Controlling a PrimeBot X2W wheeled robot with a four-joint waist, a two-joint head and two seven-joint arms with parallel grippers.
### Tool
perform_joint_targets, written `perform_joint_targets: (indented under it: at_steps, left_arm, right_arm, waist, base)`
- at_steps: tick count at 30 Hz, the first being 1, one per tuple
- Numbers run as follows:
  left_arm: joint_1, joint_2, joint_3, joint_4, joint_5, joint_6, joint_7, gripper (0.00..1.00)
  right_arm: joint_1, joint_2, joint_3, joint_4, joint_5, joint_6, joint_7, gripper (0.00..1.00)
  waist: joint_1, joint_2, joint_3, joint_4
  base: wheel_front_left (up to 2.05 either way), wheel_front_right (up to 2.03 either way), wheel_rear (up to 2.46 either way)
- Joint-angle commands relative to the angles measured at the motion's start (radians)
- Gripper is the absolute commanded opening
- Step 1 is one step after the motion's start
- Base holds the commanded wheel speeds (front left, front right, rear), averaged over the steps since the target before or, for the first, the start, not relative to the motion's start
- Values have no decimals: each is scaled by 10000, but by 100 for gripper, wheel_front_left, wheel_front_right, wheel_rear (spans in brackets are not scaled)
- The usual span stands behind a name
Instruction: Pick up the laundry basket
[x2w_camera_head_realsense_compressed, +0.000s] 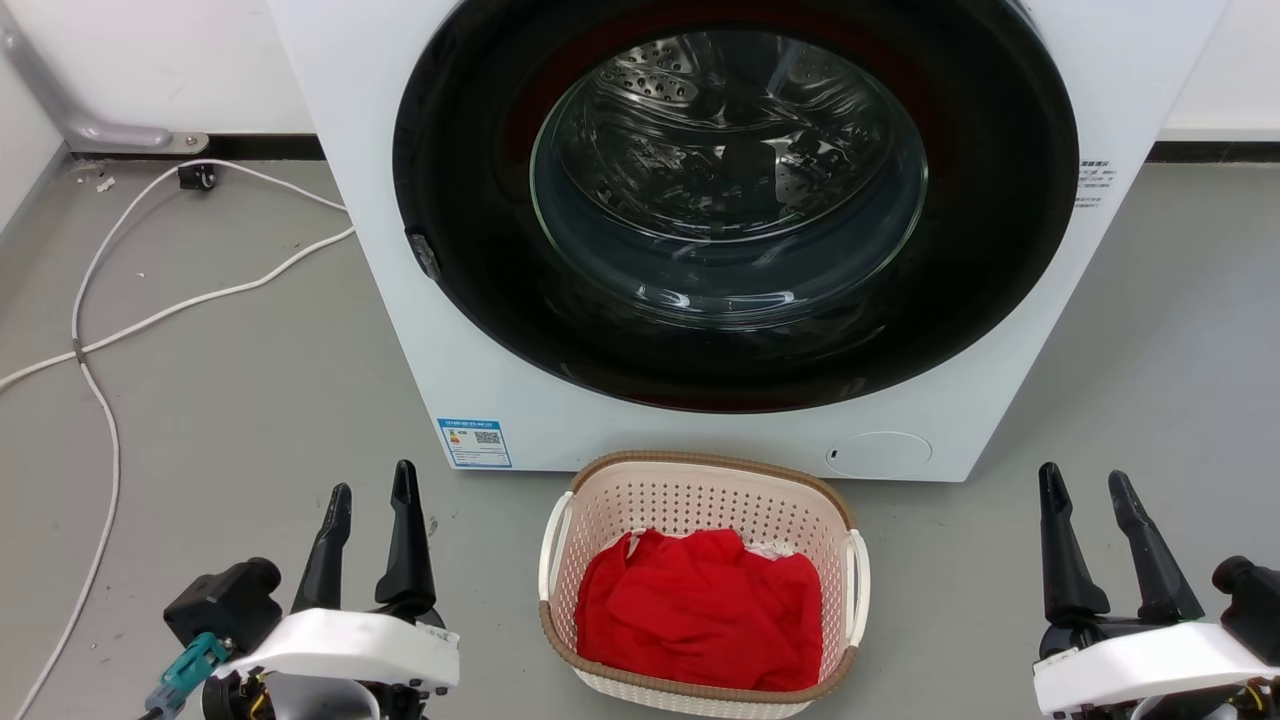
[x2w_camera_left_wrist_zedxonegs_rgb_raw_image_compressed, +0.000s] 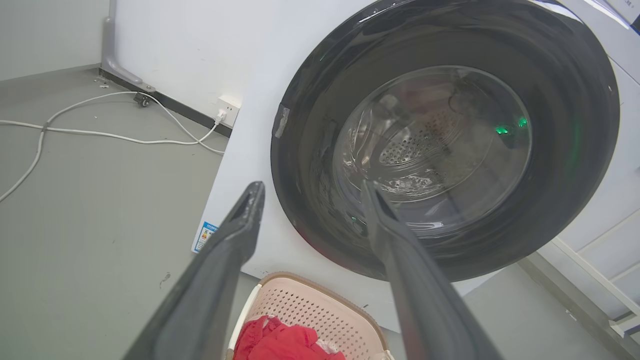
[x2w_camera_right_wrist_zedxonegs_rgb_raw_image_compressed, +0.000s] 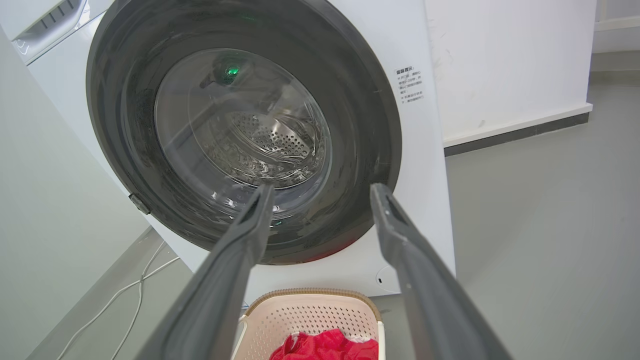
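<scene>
Up at 12 o'clock in the head view, the white washing machine (x2w_camera_head_realsense_compressed: 735, 200) takes up most of the picture, its round dark door shut and the steel drum showing through the glass. It stands on a grey floor (x2w_camera_head_realsense_compressed: 220, 400). Down at 6 o'clock, just in front of the machine, the laundry basket (x2w_camera_head_realsense_compressed: 700, 500) sits on that floor, cream-pink with a brown rim and a white handle on each side, and a crumpled red cloth (x2w_camera_head_realsense_compressed: 700, 610) lies inside it. The left gripper (x2w_camera_head_realsense_compressed: 372, 480) is at about 7 o'clock and the right gripper (x2w_camera_head_realsense_compressed: 1082, 474) at about 5 o'clock, both off to the sides of the basket and not touching it. Both are released, fingers spread with nothing between them; same story in the wrist views, where each pair of fingers frames the door with the basket low down at 6. A white cable (x2w_camera_head_realsense_compressed: 100, 320) snakes over the floor at 9 o'clock, and a small blue sticker (x2w_camera_head_realsense_compressed: 475, 443) sits on the machine's lower left corner.
</scene>
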Motion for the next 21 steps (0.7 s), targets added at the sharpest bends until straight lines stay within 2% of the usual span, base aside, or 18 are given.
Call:
perform_joint_targets:
  at_steps: [1,21]
  left_arm:
    - [20,31,-25,-144,219,40,-72,100]
    - [182,32,-255,-321,2044,269,-541,100]
  right_arm:
    - [24,-10,6,-166,-244,0,-103,100]
    - [284,-4,74,-460,-2247,-1,-564,100]
  waist:
    - [0,0,3,1]
    - [0,0,69,3]
  base:
    - [0,0,0]
    - [0,0,0]
